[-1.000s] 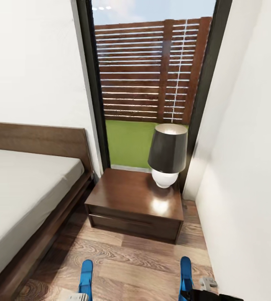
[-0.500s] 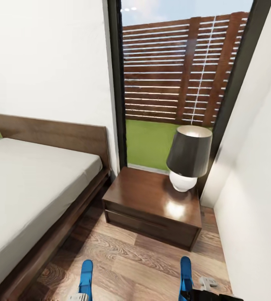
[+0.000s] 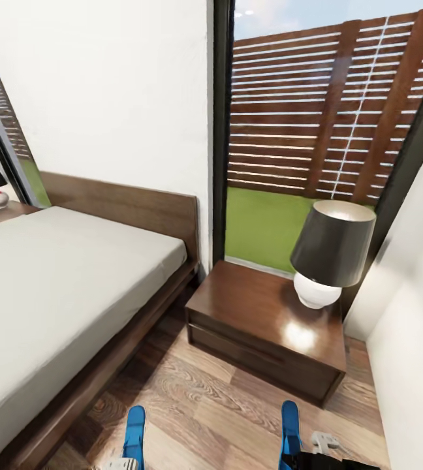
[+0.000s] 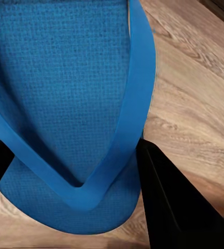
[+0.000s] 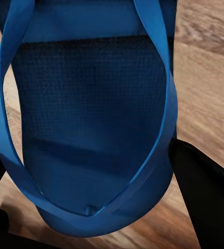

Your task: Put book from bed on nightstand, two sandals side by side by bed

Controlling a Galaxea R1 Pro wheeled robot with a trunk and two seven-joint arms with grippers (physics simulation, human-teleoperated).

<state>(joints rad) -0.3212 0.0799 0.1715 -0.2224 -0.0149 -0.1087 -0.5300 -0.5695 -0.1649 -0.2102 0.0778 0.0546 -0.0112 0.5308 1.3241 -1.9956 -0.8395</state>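
The bed [image 3: 61, 287] fills the left, the nightstand [image 3: 264, 326] stands far right beside it. Each hand is clamped on a blue sandal: left hand [image 4: 70, 171], left sandal [image 3: 134, 427]; right hand [image 5: 86, 181], right sandal [image 3: 290, 424]. Best lowered level, soles down, close together by the bed frame.

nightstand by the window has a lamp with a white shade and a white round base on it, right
Not quite. The lamp does stand on the nightstand by the window, and its round base is white, but the shade is dark, nearly black, not white. The head view shows this.
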